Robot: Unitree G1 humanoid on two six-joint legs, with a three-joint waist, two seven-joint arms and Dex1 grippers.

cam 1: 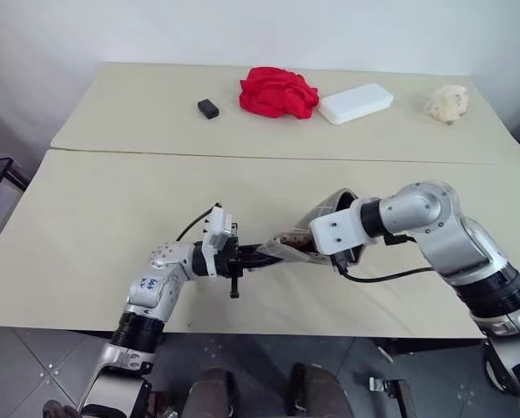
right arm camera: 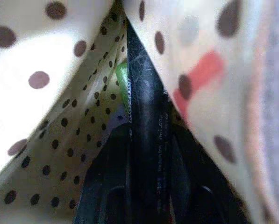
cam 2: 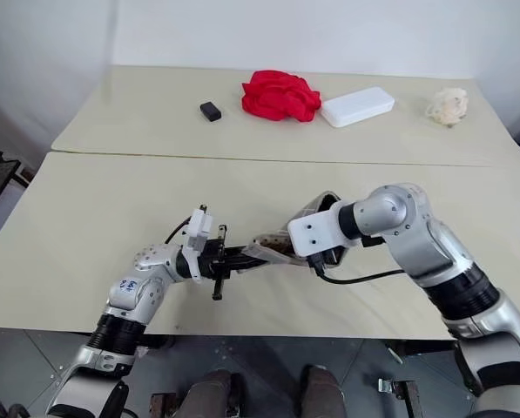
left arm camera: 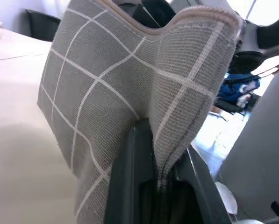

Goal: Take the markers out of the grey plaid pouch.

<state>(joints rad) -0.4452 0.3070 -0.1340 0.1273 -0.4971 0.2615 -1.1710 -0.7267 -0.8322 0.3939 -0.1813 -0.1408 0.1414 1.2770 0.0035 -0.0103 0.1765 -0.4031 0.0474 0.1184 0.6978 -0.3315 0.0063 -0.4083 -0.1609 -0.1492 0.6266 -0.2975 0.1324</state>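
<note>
The left gripper (cam 1: pixel 258 258) pinched the grey plaid pouch's (left arm camera: pixel 130 88) edge above the near table (cam 1: pixel 85 235); the right gripper (right arm camera: pixel 144 121), fingers narrow, probed inside – green marker (right arm camera: pixel 122 81) beside them – neither marker out yet

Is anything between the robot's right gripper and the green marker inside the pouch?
Nothing visible is. The right gripper is already inside the pouch, and the green marker lies right beside its finger, between the dotted lining walls. The left gripper is shut on the pouch's edge, holding it up off the table.
</note>
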